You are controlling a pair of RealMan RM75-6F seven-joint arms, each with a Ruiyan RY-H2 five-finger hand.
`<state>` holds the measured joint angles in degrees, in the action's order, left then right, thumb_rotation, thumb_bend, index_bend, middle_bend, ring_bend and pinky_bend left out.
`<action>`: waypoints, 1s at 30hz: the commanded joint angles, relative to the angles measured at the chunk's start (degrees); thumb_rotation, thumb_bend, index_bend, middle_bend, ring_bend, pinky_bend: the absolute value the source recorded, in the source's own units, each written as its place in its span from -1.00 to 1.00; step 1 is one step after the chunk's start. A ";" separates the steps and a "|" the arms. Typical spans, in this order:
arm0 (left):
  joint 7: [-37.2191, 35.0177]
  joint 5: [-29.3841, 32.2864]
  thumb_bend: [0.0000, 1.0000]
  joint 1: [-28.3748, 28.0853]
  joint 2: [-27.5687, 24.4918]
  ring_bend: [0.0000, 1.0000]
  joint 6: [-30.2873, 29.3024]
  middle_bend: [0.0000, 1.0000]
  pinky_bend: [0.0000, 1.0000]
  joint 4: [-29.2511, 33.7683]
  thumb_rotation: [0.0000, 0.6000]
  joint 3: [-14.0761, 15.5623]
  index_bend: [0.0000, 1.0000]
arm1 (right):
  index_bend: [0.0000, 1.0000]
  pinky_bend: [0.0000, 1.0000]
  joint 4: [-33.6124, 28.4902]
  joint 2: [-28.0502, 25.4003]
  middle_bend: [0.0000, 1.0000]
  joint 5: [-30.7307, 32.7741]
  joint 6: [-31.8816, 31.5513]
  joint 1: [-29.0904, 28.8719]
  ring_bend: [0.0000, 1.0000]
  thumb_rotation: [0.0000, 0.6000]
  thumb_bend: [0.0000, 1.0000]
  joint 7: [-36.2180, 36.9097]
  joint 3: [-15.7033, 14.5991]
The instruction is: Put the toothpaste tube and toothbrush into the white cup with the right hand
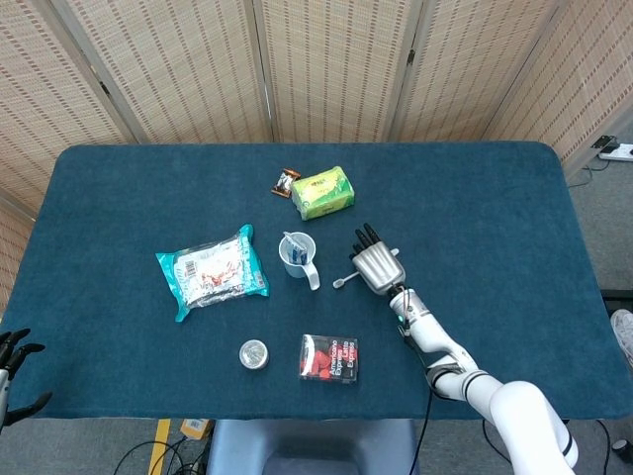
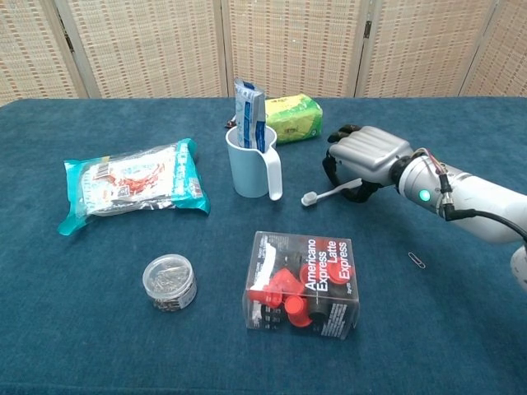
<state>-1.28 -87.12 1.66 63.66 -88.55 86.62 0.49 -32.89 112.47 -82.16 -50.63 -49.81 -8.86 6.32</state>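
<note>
Head view: blue tablecloth [image 1: 475, 198], wicker screens [image 1: 326, 69] behind.

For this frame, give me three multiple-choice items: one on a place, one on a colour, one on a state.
1. Where is the toothpaste tube?
A. Standing in the white cup
B. Flat on the table
C. On the coffee box

2. What colour is the packet behind the cup?
A. Red
B. Yellow-green
C. Black

3. What is the right hand doing?
A. Resting open, holding nothing
B. Gripping the cup handle
C. Holding the toothbrush

Answers:
1 A: the tube sticks up out of the cup in the chest view.
2 B: the packet's wrapper is plainly yellow-green in both views.
3 C: its fingers close over the handle and the brush head juts out toward the cup.
</note>
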 commanded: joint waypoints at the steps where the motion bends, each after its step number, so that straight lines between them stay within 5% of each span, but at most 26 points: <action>1: -0.02 0.00 -0.59 0.00 -0.05 -0.74 -0.05 -0.67 -0.67 0.00 1.00 -0.03 -0.36 | 0.17 -0.91 -0.01 -0.08 -0.31 0.01 -0.15 0.19 -0.80 1.00 -0.27 0.28 0.07; 13: -0.10 -0.10 -0.59 0.08 -0.13 -0.74 -0.33 -0.67 -0.67 0.04 1.00 -0.09 -0.36 | 0.33 -0.91 -4.24 -2.68 -0.25 -0.13 -4.92 0.99 -0.76 1.00 -0.25 4.28 1.94; 30: 0.93 -0.61 -0.59 -0.20 -0.79 -0.74 -0.54 -0.67 -0.67 1.44 1.00 -0.23 -0.36 | 0.40 -0.91 -30.89 -18.01 -0.21 3.82 -12.00 4.95 -0.75 1.00 -0.22 17.08 9.48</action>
<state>-0.36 -87.72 1.47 62.88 -89.09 88.06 0.26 -60.41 96.81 -79.62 -62.28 -45.65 5.22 14.18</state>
